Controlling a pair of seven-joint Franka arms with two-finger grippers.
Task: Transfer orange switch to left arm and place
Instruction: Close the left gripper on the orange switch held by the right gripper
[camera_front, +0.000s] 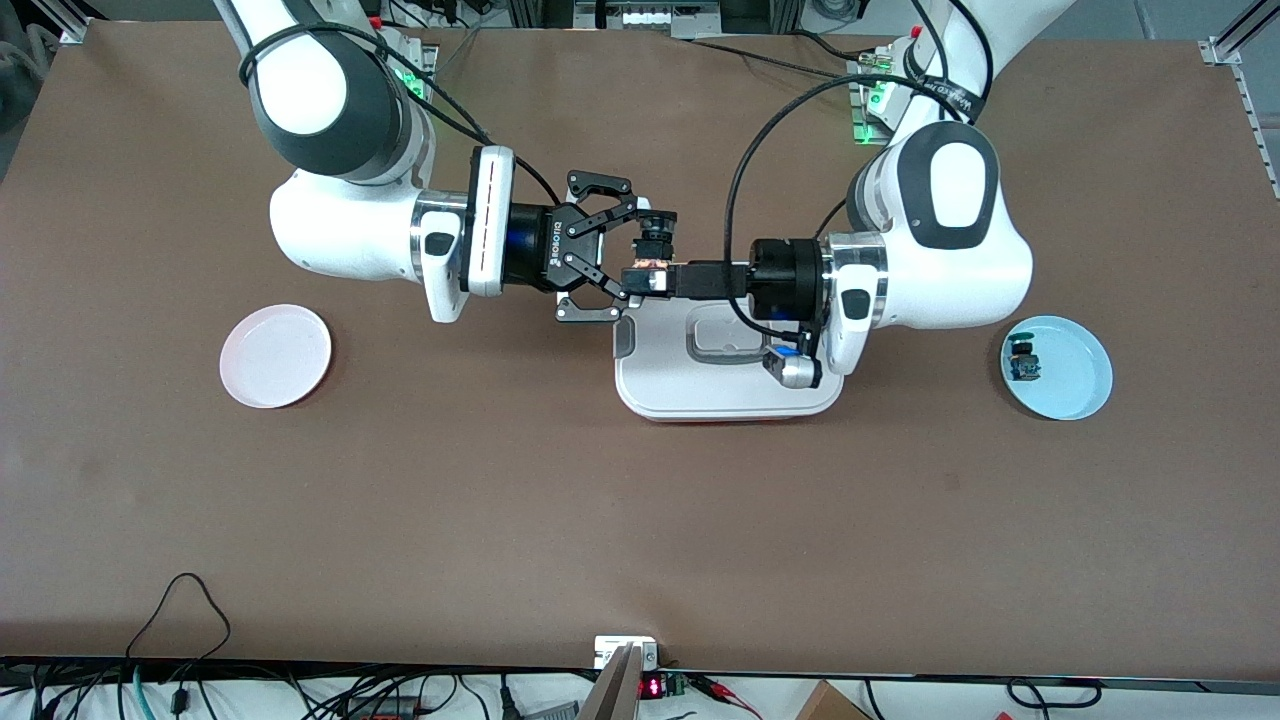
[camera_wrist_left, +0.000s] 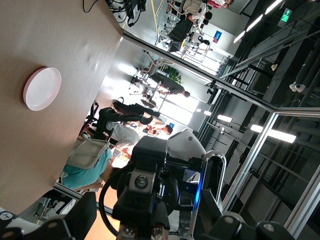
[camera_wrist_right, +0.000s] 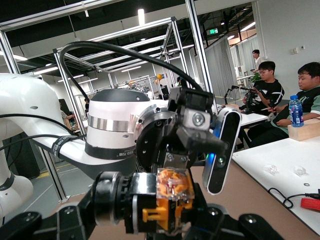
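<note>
Both arms reach in level and meet tip to tip in the air. Right hand (camera_front: 634, 272) is over the table (camera_front: 600, 520), just off the edge of the box (camera_front: 720, 395) at the left arm's end. Left hand (camera_front: 656, 282) is over that same edge of the box, its wrist over the bare table

orange switch (camera_front: 648, 264) sits right between the two hands, up in the air above the box edge and not touching box or table. Right wrist view: the switch (camera_wrist_right: 172, 197) is dead centre straight ahead of the right hand, orange and yellow parts showing. Dark finger pads press it on both sides, so the right hand is stopped wide on the switch

Left hand points straight at the switch from the bare table side, tip just beside it. Left wrist view: its own fingers (camera_wrist_left: 75, 220) stand wide apart at the frame edge with the right hand's black body between them. So the left hand is wide and grips nothing that I can see. Can't tell if its tips touch the switch

pink plate (camera_front: 275, 356) is on the table well away from the right hand, down toward the left arm's end and nearer the front camera than the hand's spot; it also shows in the left wrist view (camera_wrist_left: 42, 89)

blue plate (camera_front: 1075, 385) is on the table well away from the left hand, toward the right arm's end. In it is a small part with green cap and blue body (camera_front: 1023, 360)

Box sits below both hands, lid on, with a red base edge showing at the side nearest the front camera
</note>
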